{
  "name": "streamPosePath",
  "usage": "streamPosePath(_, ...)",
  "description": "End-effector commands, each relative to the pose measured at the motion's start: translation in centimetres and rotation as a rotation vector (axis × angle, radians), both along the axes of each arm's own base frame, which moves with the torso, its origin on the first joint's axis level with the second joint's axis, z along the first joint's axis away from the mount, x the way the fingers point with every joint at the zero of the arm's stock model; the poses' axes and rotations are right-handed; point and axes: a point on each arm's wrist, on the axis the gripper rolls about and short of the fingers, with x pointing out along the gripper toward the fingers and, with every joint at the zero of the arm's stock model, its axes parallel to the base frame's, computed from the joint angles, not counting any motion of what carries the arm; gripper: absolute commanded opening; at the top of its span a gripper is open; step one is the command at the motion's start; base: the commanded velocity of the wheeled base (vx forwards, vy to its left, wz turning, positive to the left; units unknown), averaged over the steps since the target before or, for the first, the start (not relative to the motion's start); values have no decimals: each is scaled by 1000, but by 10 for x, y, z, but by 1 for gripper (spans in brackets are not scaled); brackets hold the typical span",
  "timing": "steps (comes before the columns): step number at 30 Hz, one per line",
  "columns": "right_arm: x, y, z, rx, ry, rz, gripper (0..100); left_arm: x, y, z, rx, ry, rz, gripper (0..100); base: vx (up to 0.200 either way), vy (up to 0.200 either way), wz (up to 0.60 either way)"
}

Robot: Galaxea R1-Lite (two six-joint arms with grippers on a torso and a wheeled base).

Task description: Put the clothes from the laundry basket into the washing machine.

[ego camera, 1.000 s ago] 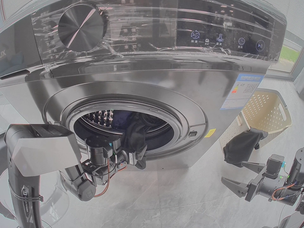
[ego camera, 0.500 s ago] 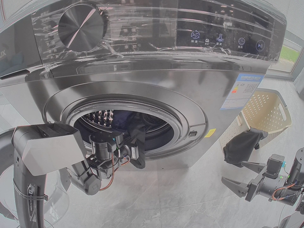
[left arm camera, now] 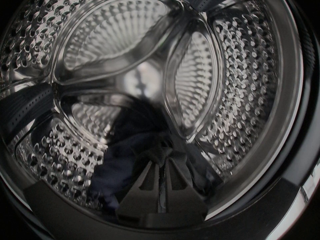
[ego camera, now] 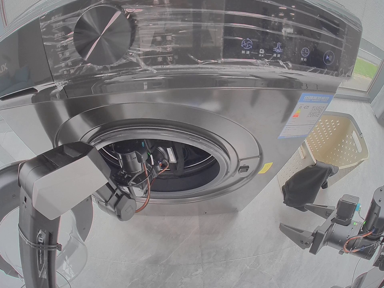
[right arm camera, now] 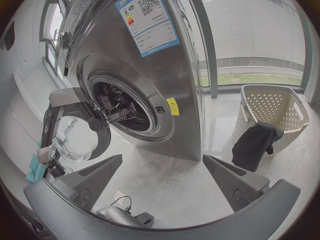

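My left gripper point(left arm camera: 162, 162) is inside the drum point(left arm camera: 213, 84) of the washing machine point(ego camera: 240, 113), shut on a dark garment point(left arm camera: 160, 152) that bunches around its fingertips. More dark blue cloth point(left arm camera: 116, 170) lies on the drum floor beside it. From the head view, the left wrist point(ego camera: 134, 161) sits in the round door opening. A cream laundry basket point(ego camera: 340, 141) stands to the right of the machine, with another dark garment point(ego camera: 306, 183) draped over its near rim. My right gripper point(ego camera: 295, 217) hangs open and holds nothing, low over the floor in front of that basket.
The machine's glass door point(ego camera: 76, 237) is swung open at the lower left, close under my left arm. Grey tiled floor point(ego camera: 224, 241) stretches between the machine and my right gripper. A glass wall point(right arm camera: 260, 34) stands behind the basket.
My left arm has risen from below the door rim and pushed into the drum, carrying the dark garment in with it. The right arm has kept still.
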Motion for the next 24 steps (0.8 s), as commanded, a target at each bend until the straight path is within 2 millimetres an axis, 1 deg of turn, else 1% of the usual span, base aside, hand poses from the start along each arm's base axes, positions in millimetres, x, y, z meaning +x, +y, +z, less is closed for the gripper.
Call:
streamPosePath(1, 1, 1, -1, -4, 2, 1, 100, 29, 1, 6, -49, -80, 53, 0, 0, 0, 0)
streamPosePath(3, 1, 1, -1, -4, 2, 1, 100, 39, 1, 7, -64, -109, 67, 0, 0, 0, 0)
streamPosePath(6, 0, 0, -1, -2, 2, 1, 100, 49, 0, 7, -80, -139, 81, 0, 0, 0, 0)
streamPosePath(11, -1, 0, -1, -3, 3, 1, 100, 49, 0, 7, -78, -131, 89, 0, 0, 0, 0)
streamPosePath(12, 0, 0, 0, -2, 2, 1, 100, 46, -2, 6, -75, -124, 83, 100, 0, 0, 0)
streamPosePath(14, 0, 0, -1, -4, 4, 1, 100, 39, -3, 7, -65, -102, 75, 100, 0, 0, 0)
streamPosePath(15, 0, 0, -1, -4, 6, 1, 100, 32, -3, 10, -59, -91, 69, 100, 0, 0, 0)
streamPosePath(18, 0, 1, -1, -5, 5, 2, 100, 7, -9, 17, -34, -43, 30, 100, 0, 0, 0)
streamPosePath(21, 0, 1, -1, -5, 5, 4, 100, -16, -10, 26, -19, -19, 1, 100, 0, 0, 0)
streamPosePath(22, 0, 1, -1, -4, 6, 5, 100, -16, -10, 26, -19, -19, 1, 100, 0, 0, 0)
streamPosePath(23, 0, 1, -1, -4, 6, 5, 100, -34, -10, 30, 0, 6, -22, 100, 0, 0, 0)
streamPosePath(24, 0, 1, -1, -4, 6, 5, 100, -34, -10, 30, 0, 6, -22, 100, 0, 0, 0)
